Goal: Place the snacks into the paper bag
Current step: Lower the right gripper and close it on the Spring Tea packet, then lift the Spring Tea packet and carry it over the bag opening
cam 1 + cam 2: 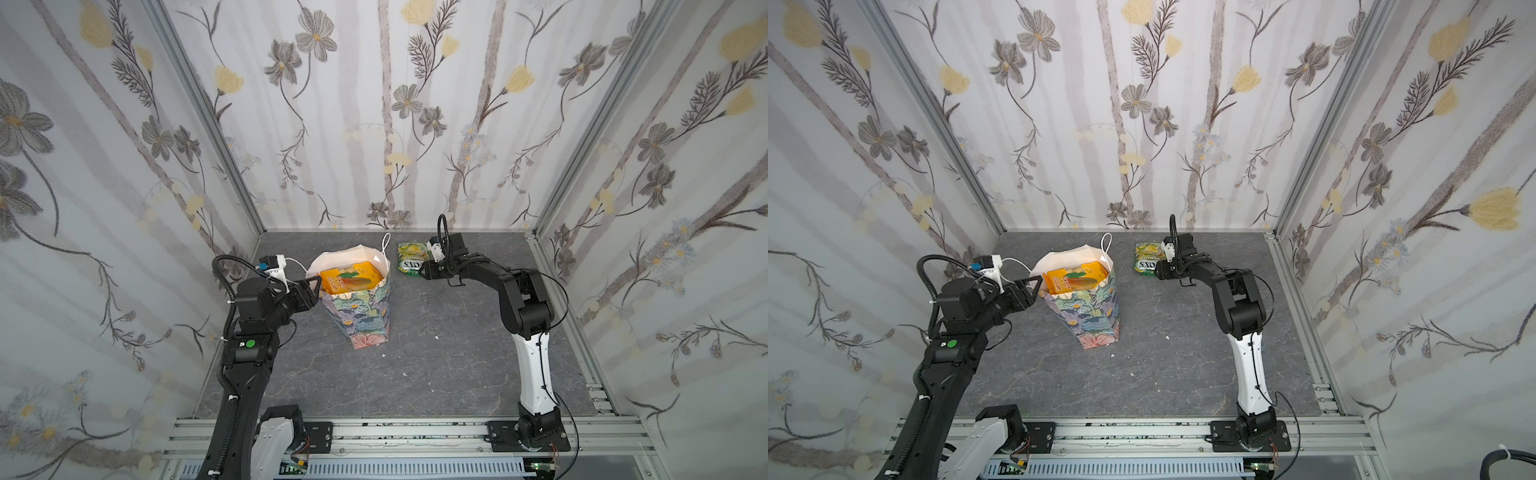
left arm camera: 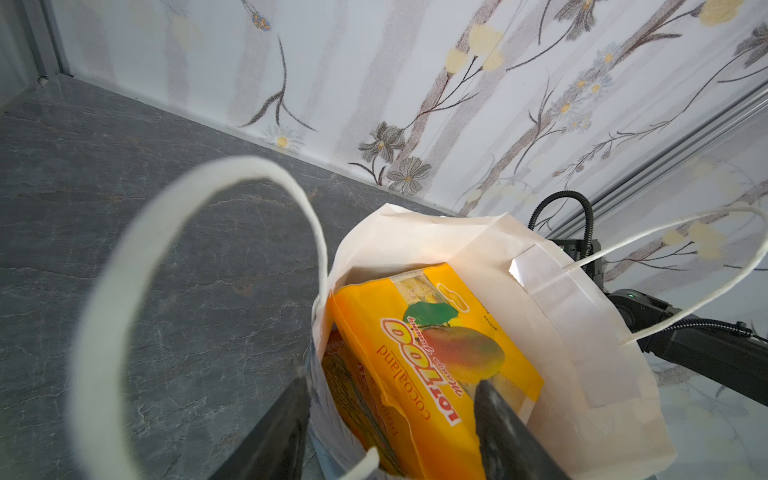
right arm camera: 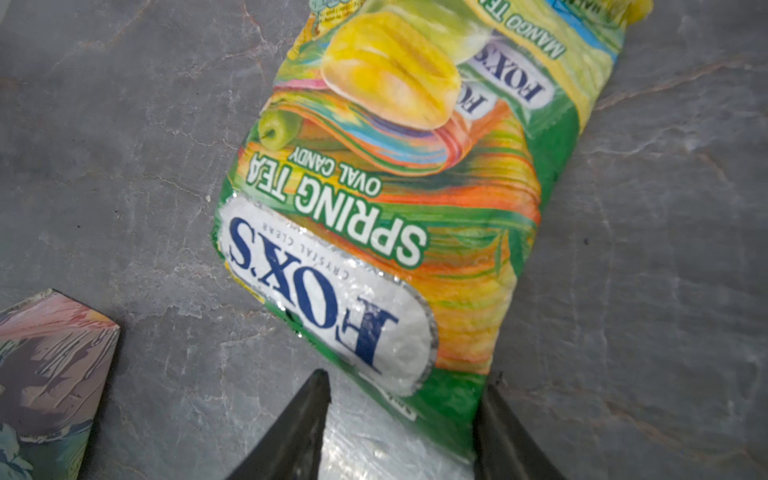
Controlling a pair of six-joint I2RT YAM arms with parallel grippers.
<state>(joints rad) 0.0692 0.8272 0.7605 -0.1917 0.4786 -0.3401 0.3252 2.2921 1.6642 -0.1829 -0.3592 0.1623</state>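
Right wrist view showed our right end effector [image 3: 407, 376] straddling the green packet [image 3: 386, 187] at its sealed end; whether it pinched yet, we could not tell. We judged it should squeeze firmly before lifting toward the paper bag [image 3: 41, 353].

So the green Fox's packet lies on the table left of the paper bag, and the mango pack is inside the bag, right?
Wrong side: in both top views the green Fox's packet lies right of the paper bag. The mango pack is inside it.
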